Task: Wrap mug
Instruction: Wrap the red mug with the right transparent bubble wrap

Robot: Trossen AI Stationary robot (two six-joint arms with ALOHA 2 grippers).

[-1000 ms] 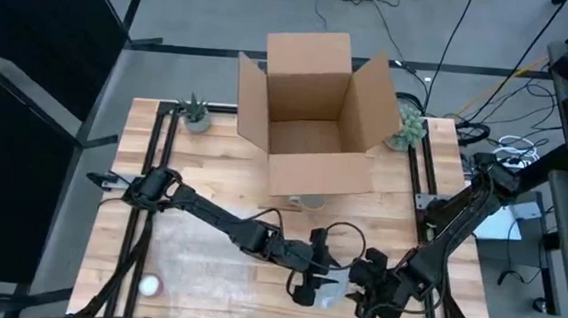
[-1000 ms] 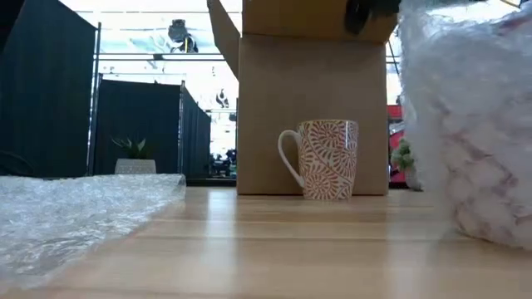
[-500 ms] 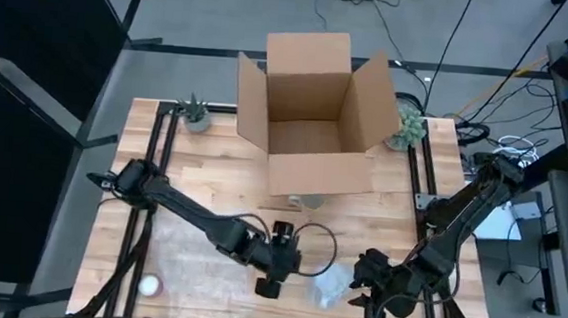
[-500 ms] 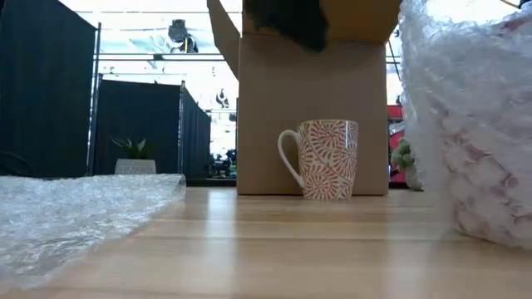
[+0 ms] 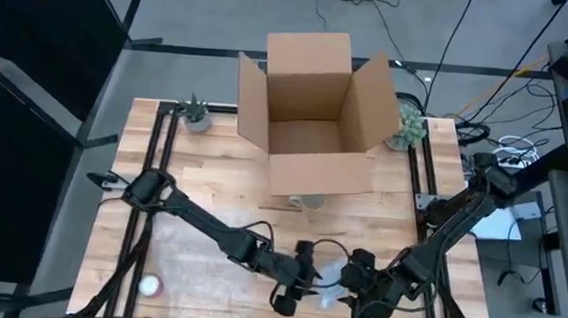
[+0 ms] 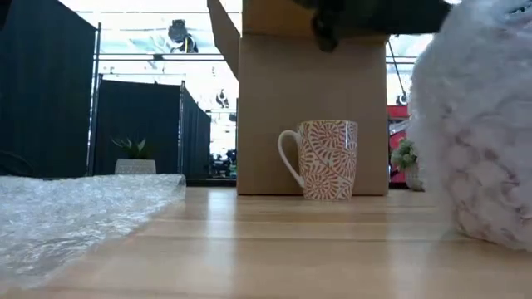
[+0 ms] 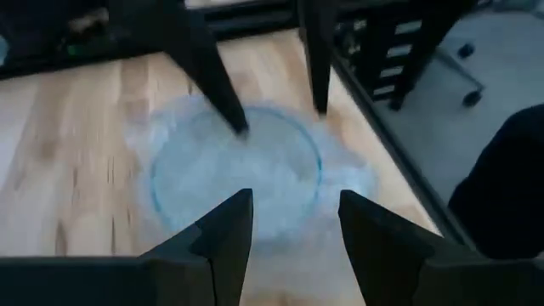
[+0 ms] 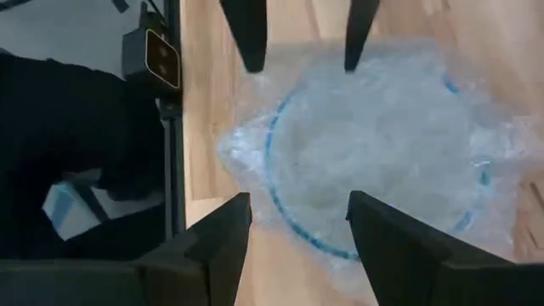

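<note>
A mug wrapped in bubble wrap (image 5: pixel 327 282) stands near the table's front edge, right of centre. Its blue rim shows through the wrap (image 7: pixel 238 178) (image 8: pixel 374 161). In the low view this bundle (image 6: pixel 478 141) fills the right side. My left gripper (image 7: pixel 293 204) (image 5: pixel 293 290) is open on the bundle's left. My right gripper (image 8: pixel 297 204) (image 5: pixel 353 284) is open on its right. Both point at the bundle from above at a slant. A second, unwrapped mug (image 6: pixel 328 158) with a red leaf pattern stands on its base in front of the cardboard box (image 5: pixel 312 111). My left gripper's open fingers stand over the near side of the wrapped mug (image 7: pixel 255 212); I cannot tell whether they touch the wrap. My right gripper's open fingers stand over the wrap's edge (image 8: pixel 255 161); whether they touch it cannot be told either.
A sheet of bubble wrap (image 5: pixel 192 258) (image 6: pixel 75 216) lies flat on the table's left front part, with a white roll (image 5: pixel 150 286) at its near left corner. The open box stands at the far centre. Small potted plants (image 5: pixel 195 113) (image 5: pixel 406 128) flank it.
My left gripper drew away from the wrapped mug toward the table's left, then came back toward it. My right gripper has moved left, closer to the bundle. In the low view the loose wrap at the bundle's top now sits lower and rounder.
</note>
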